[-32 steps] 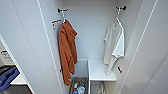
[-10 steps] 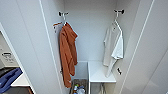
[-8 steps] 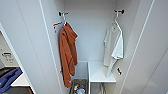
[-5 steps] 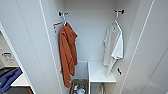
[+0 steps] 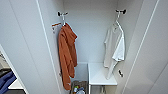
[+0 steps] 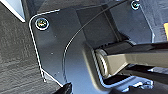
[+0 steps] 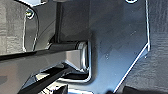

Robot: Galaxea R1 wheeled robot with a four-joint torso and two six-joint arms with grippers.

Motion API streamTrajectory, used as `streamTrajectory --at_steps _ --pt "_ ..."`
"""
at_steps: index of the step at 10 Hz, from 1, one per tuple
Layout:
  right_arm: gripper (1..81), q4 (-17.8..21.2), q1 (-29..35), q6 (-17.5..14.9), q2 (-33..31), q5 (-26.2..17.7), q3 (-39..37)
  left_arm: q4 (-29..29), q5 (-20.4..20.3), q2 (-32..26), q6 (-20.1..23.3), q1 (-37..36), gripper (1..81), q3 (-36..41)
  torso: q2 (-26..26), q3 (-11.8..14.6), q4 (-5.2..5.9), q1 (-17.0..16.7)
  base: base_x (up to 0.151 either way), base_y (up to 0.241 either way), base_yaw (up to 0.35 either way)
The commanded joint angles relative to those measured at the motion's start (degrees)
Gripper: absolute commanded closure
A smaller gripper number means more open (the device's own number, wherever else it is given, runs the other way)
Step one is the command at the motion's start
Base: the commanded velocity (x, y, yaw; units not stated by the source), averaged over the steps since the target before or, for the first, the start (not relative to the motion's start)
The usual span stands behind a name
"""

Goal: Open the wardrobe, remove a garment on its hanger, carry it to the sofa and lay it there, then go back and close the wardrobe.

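White wardrobe doors are seen open; the shirt is hung on its hanger at upper right. Both claws are open.

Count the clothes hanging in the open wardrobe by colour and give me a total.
Orange: 1, the orange hooded garment on the left hook.
White: 1, the white short-sleeved shirt on the right hook.
Total: 2 garments hanging inside the wardrobe.
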Motion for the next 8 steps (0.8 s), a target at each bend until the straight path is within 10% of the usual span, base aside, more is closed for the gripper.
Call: streamTrajectory --at_steps 1,8 --pt "1.0 0.6 2.5 -0.2 0.1 -3.3 0.1 -0.6 2.8 -0.2 0.3 -2.2 1.0 0.2 0.0 0.0 0.0 0.0 0.099 0.0 0.0" --pt "1.0 -0.2 2.6 -0.3 0.1 -3.3 0.2 -0.6 2.9 -0.2 0.3 -2.2 1.0 0.2 0.0 0.0 0.0 0.0 0.099 0.0 0.0"
